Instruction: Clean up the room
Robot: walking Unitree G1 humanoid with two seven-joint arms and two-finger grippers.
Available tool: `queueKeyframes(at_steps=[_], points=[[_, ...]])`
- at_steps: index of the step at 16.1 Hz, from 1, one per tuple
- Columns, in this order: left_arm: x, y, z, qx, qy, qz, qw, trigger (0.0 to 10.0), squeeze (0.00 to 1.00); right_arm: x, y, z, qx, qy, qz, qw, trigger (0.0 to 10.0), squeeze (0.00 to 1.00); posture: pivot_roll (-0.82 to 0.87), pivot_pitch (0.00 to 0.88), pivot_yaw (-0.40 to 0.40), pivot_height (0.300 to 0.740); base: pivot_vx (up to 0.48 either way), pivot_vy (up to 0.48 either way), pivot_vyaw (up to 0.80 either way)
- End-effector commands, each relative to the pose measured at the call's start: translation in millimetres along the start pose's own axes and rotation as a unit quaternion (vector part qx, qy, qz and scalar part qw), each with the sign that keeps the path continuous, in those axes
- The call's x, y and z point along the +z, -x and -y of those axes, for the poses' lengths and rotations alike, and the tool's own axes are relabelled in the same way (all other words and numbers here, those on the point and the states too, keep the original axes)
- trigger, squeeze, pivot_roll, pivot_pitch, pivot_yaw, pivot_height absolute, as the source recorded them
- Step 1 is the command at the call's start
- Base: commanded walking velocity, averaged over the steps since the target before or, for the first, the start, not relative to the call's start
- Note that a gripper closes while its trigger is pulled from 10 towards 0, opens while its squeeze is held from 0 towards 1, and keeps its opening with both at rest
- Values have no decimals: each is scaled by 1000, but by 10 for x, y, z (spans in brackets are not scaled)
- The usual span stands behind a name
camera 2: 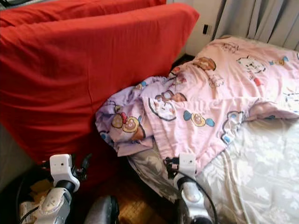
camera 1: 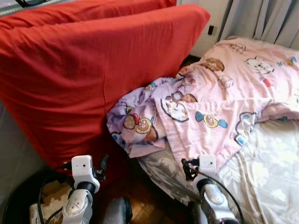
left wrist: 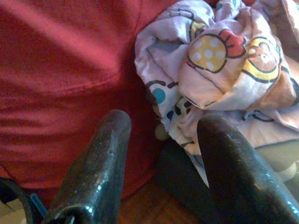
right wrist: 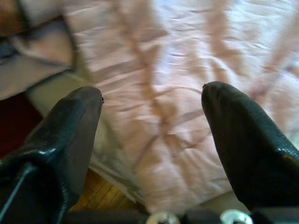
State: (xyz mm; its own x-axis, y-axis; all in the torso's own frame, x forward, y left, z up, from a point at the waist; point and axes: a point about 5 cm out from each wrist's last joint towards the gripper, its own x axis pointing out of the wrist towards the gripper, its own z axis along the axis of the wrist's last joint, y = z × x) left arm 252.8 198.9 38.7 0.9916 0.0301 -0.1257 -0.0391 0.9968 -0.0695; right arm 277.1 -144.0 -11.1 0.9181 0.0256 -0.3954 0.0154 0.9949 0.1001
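A pink cartoon-print quilt [camera 1: 219, 93] lies crumpled on the bed, one bunched corner [camera 1: 133, 123] hanging off the mattress edge against a big red cushion [camera 1: 79, 74]. My left gripper [left wrist: 163, 128] is open and empty, its fingers [left wrist: 100, 163] pointing at that bunched corner [left wrist: 219, 60] and the red fabric. My right gripper [right wrist: 152, 100] is also open with nothing between its fingers, hovering just above the quilt's lower edge [right wrist: 159, 116]. Both wrists, the left [camera 1: 84, 170] and the right [camera 1: 203, 168], sit low in the eye views.
The mattress [camera 1: 266, 172] has a grey floral sheet. Wooden floor [camera 1: 145, 200] shows in the narrow gap between bed and cushion. A dark round bin [camera 1: 23, 200] with paper in it stands at lower left. Curtains [camera 1: 266, 18] and a wall socket [camera 1: 211, 30] are behind the bed.
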Motion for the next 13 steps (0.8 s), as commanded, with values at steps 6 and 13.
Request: queueKeyframes(at_steps=[6,13], points=[[38,72,15,-5,-12,0,1000,10000,0,127,-128,69,-47,-106,-34,993,10000,765,113,197,16,594,0,0,0],[9,282,26,8,-11,-13,1000,10000,0,422,-173,259,-103,-171,53,978,10000,0,112,241,-4,594,0,0,0]])
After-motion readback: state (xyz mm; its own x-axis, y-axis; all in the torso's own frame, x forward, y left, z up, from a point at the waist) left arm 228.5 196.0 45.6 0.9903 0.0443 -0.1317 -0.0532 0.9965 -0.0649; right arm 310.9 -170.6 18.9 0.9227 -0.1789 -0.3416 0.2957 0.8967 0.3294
